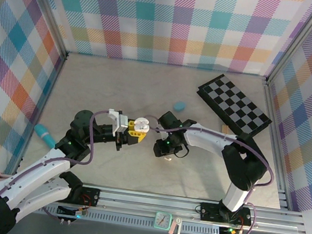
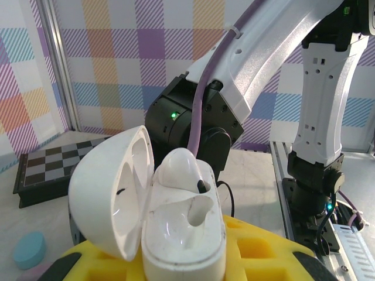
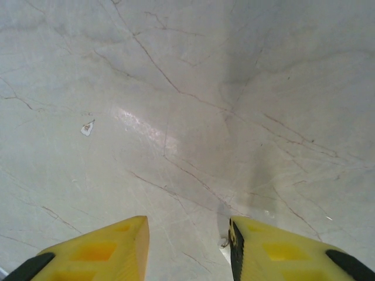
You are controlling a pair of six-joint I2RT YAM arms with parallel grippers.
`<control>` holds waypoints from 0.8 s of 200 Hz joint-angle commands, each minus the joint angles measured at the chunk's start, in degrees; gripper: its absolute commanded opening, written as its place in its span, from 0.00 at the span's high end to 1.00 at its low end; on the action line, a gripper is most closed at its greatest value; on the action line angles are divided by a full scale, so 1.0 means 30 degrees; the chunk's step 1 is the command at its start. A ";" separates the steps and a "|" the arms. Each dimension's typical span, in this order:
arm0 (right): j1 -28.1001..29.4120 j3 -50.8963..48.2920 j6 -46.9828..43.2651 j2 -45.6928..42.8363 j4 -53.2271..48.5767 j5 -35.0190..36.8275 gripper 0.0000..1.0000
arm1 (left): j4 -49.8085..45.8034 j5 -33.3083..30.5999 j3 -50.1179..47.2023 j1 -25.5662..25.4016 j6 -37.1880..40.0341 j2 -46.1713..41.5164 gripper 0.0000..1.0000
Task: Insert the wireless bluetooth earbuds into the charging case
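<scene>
Left pincer (image 1: pixel 135 131) is clenched on the white charging case (image 2: pixel 184 234), yellow fingers (image 2: pixel 266 260) at either side of its base. The lid (image 2: pixel 111 187) is swung open to the left in the left wrist view. One white earbud (image 2: pixel 177 168) is seated in the case's far socket, above the grip. Right pincer (image 3: pixel 187 246) is released, jaws apart over the tabletop (image 3: pixel 176 117) by the other white earbud, just right of the case in the top view. A teal oval piece (image 1: pixel 179 105) lies farther back, well apart.
</scene>
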 commanded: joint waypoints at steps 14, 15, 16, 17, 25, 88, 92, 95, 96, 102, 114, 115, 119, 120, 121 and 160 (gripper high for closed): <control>0.0874 0.0803 -0.0861 0.1238 -0.1597 0.1097 0.58 | 0.0180 0.0327 0.0492 0.0080 0.0393 -0.0150 0.93; 0.0887 0.0803 -0.0875 0.1248 -0.1602 0.1075 0.58 | 0.0165 0.0329 0.0494 0.0080 0.0393 -0.0153 0.93; 0.0894 0.0803 -0.0868 0.1268 -0.1604 0.1075 0.57 | 0.0172 0.0330 0.0495 0.0080 0.0393 -0.0155 0.93; 0.0912 0.0803 -0.0862 0.1278 -0.1605 0.1071 0.58 | 0.0176 0.0331 0.0496 0.0080 0.0378 -0.0156 0.93; 0.1041 0.0803 -0.0878 0.1377 -0.1682 0.0967 0.58 | 0.0180 0.0331 0.0494 0.0080 0.0392 -0.0196 0.93; 0.2375 0.0421 -0.0400 0.0760 -0.2745 0.0307 0.59 | 0.0149 0.0378 0.0569 0.0080 0.0393 -0.0333 0.93; 0.2443 0.0347 -0.0280 0.0641 -0.2791 0.0306 0.59 | 0.0136 0.0382 0.0541 0.0080 0.0393 -0.0333 0.93; 0.2478 0.0274 -0.0227 0.0555 -0.2875 0.0327 0.59 | 0.0149 0.0367 0.0553 0.0102 0.0415 -0.0329 0.93; 0.2495 0.0246 -0.0221 0.0540 -0.2886 0.0331 0.59 | 0.0150 0.0378 0.0554 0.0091 0.0418 -0.0331 0.93; 0.2586 0.0100 -0.0075 0.0377 -0.3001 0.0384 0.59 | 0.0150 0.0386 0.0555 0.0084 0.0417 -0.0347 0.93; 0.2679 -0.0236 0.0189 -0.0019 -0.3294 0.0607 0.59 | 0.0149 0.0382 0.0511 0.0080 0.0407 -0.0311 0.93; 0.2683 -0.0229 0.0206 -0.0040 -0.3329 0.0632 0.59 | 0.0150 0.0386 0.0518 0.0109 0.0400 -0.0307 0.93; 0.2707 -0.0367 0.0265 -0.0204 -0.3441 0.0745 0.59 | 0.0150 0.0389 0.0525 0.0082 0.0421 -0.0353 0.93; 0.2712 -0.0397 0.0274 -0.0234 -0.3461 0.0774 0.59 | 0.0136 0.0404 0.0525 0.0081 0.0421 -0.0357 0.93; 0.2700 -0.0427 0.0307 -0.0294 -0.3471 0.0804 0.59 | 0.0143 0.0397 0.0525 0.0081 0.0422 -0.0345 0.93; 0.2703 -0.1367 0.0848 -0.2428 -0.4093 0.1943 0.59 | 0.0251 0.0414 0.0555 0.0080 0.0422 -0.0253 0.93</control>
